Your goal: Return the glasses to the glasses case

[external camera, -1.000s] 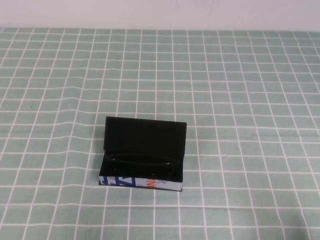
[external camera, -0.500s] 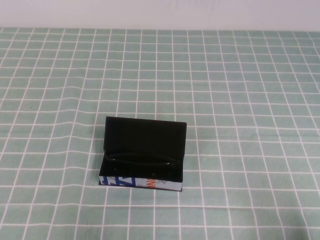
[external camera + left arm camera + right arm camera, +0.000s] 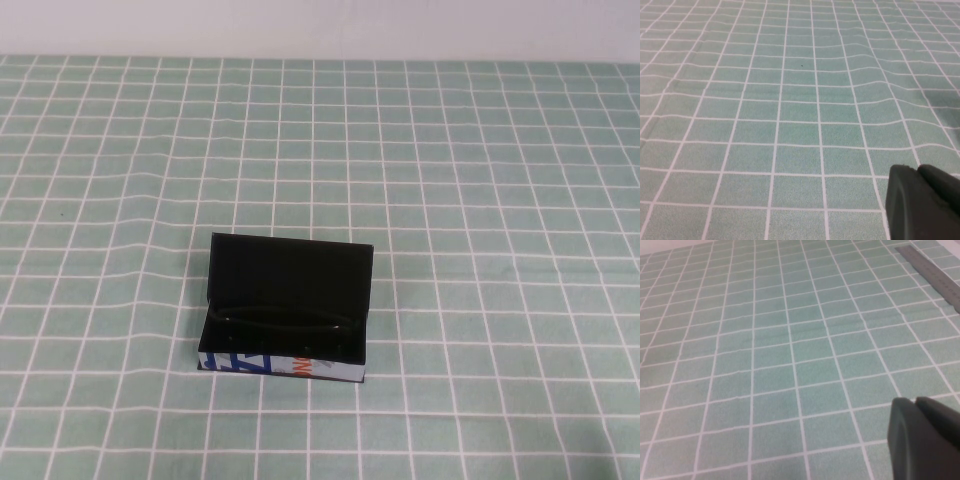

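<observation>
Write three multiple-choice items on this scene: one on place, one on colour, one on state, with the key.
1. Where do the glasses lie?
A. inside the glasses case
B. on the cloth beside it
C. in a gripper

2. What colour is the checked tablecloth?
A. red
B. green
C. yellow

3. How is the case's lid?
A. shut
B. taken off
C. open, standing up

Key: 1 A, the frame rests in the box. 2 B, green squares with white lines. 3 C, the lid stands behind the box. The left gripper and right gripper show only in their wrist views, over bare cloth.

High cam overhead-angled; wrist cams low, cloth (image 3: 480, 150) shared.
</observation>
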